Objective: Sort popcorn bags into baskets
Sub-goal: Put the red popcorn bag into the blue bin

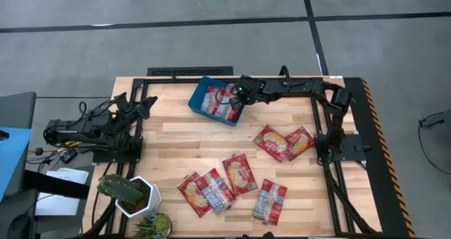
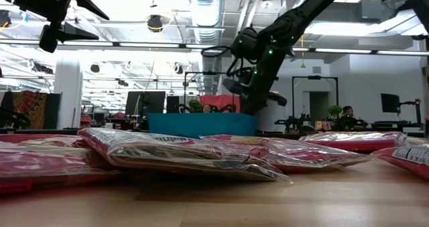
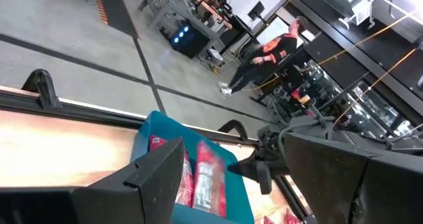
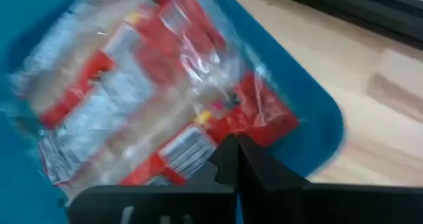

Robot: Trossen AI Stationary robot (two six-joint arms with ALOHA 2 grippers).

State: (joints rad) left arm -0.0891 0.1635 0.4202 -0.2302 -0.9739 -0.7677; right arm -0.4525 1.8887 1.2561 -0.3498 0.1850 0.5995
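Right gripper (image 1: pixel 236 92) is positioned over the basket (image 1: pixel 199 92); closed fingers, seemingly empty, above popcorn bags (image 4: pixel 152 85) inside. Snagging a deposited bag is risked on retraction. Left gripper (image 1: pixel 144 105) is parked.

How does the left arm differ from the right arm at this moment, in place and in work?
The left pincer waits at the table's left edge, over bare wood; the right pincer reaches over the teal basket, above the popcorn bags inside. The right is at work, the left idle. Both are dark.
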